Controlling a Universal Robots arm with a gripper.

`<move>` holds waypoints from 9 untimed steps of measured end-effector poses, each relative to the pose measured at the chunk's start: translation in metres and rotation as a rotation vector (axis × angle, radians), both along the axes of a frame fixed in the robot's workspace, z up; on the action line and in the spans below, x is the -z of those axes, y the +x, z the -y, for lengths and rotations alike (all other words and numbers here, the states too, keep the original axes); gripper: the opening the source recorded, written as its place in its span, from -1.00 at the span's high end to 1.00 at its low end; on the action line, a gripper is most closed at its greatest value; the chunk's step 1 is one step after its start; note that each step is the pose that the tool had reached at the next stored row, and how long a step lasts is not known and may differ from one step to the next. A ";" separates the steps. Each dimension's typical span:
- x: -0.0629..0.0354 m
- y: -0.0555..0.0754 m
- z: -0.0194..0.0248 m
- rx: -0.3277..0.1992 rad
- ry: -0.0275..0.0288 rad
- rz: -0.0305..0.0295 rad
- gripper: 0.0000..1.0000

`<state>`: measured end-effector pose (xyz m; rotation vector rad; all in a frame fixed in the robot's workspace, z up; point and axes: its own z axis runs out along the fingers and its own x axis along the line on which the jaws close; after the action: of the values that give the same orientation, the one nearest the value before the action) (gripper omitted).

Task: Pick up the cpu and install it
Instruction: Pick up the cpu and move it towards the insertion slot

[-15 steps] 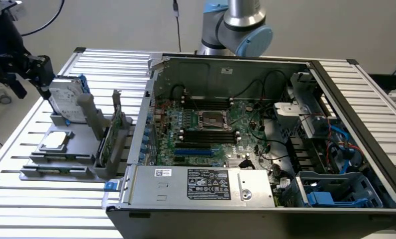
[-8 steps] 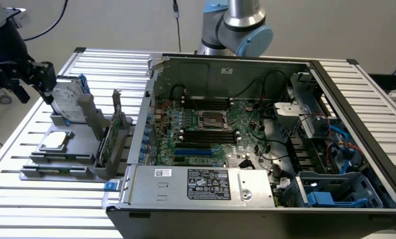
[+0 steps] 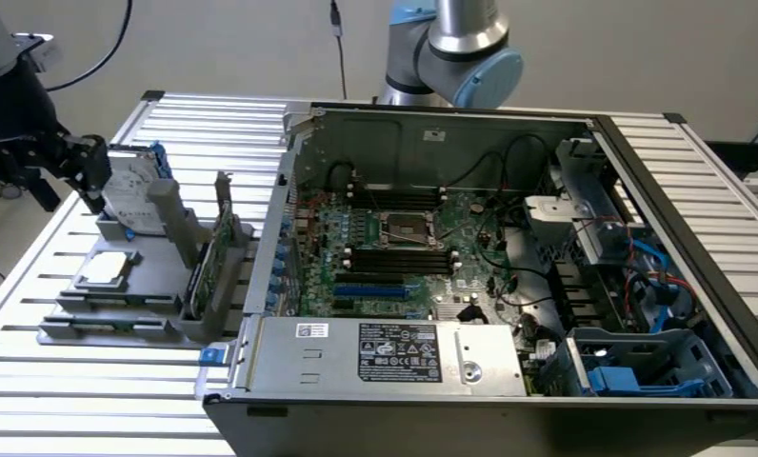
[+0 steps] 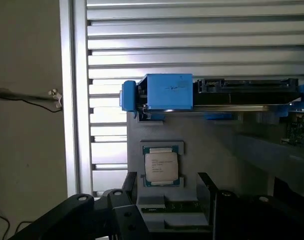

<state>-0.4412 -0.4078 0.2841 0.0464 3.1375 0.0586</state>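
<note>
We are overlooking the table (image 3: 49, 381) from high up; our wrist camera is facing down close over the shared grey holder (image 4: 211, 150).

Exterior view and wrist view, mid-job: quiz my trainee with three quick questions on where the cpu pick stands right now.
1. True or false: the cpu is already seated in the socket.
2. The fingers are: A) shut on the cpu; B) open, holding nothing; C) shut on a cable.
3. In the exterior view, on which side of the computer case does the cpu lie?

Key:
1. False. It lies flat in the grey holder, outside the case.
2. B.
3. The exterior view's left.
</note>
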 end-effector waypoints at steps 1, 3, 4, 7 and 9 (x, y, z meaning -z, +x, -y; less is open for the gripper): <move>0.0018 0.000 0.0014 0.000 0.0000 -0.0001 -0.19; 0.0055 0.000 0.0045 -0.001 0.0000 -0.0001 -0.19; 0.0074 0.000 0.0061 -0.001 0.0000 0.0000 -0.19; 0.0128 0.001 0.0106 -0.002 0.0000 -0.0001 -0.19; 0.0165 0.001 0.0134 -0.002 0.0000 0.0000 -0.19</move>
<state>-0.4404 -0.4213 0.2676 0.0431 3.1376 0.0586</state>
